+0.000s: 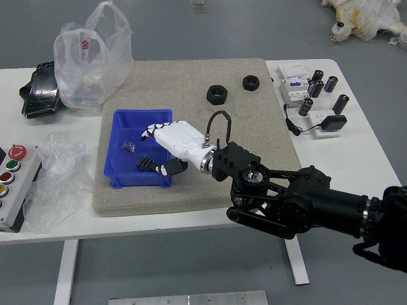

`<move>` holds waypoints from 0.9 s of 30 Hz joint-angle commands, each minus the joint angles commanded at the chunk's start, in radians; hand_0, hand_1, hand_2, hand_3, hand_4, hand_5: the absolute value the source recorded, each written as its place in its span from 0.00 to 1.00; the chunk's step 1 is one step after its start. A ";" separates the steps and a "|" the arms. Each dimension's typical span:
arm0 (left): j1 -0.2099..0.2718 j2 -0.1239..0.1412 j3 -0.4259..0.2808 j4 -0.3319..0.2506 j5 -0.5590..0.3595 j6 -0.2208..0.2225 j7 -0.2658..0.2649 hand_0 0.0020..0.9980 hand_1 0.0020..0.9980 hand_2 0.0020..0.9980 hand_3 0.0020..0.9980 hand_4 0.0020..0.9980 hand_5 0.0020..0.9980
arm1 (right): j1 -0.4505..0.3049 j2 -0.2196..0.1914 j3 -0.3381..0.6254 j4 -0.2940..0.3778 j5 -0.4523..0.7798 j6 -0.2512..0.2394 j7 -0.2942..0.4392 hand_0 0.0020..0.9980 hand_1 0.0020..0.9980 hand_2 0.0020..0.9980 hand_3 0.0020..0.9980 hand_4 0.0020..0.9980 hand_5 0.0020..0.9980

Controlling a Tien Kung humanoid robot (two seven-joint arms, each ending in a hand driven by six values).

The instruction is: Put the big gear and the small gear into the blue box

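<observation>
My right hand (pixel 154 152) reaches in from the right over the blue box (pixel 117 180), its fingers and thumb spread apart. The dark toothed gear (pixel 145 164) is tilted inside the box, close to the thumb's tip; whether they touch I cannot tell. Farther left on the box floor lies a small shiny piece (pixel 129 147), too small to identify surely as the small gear. My white palm hides part of the box's right side. The left arm is out of view.
Two black nuts (pixel 217 94) sit on the beige mat (pixel 184 75) behind the hand. Plastic bags (pixel 89 63) and a button panel (pixel 14 184) are on the left. Black cylinders (pixel 331 84) and white devices (pixel 294 92) stand at the right.
</observation>
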 joint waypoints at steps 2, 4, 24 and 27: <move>0.000 0.000 0.002 0.000 -0.002 0.000 -0.001 0.63 0.46 0.50 0.64 0.63 0.28 | -0.006 -0.006 0.017 0.013 -0.002 0.000 -0.001 0.79 0.86 0.92 0.94 0.82 0.28; 0.000 0.000 0.001 0.000 -0.002 0.000 -0.001 0.63 0.46 0.50 0.64 0.63 0.28 | -0.013 -0.014 0.040 0.029 -0.005 -0.003 -0.002 0.79 0.86 0.92 0.94 0.82 0.28; 0.009 -0.005 0.009 0.002 -0.016 0.005 -0.007 0.63 0.46 0.50 0.64 0.63 0.28 | -0.329 -0.208 0.382 0.061 0.033 -0.044 -0.004 0.72 0.79 0.81 0.84 0.80 0.27; 0.007 -0.005 0.009 0.002 -0.016 0.004 -0.007 0.63 0.46 0.50 0.64 0.63 0.28 | -0.353 -0.213 0.388 0.049 0.036 -0.045 0.000 0.72 0.79 0.81 0.84 0.80 0.27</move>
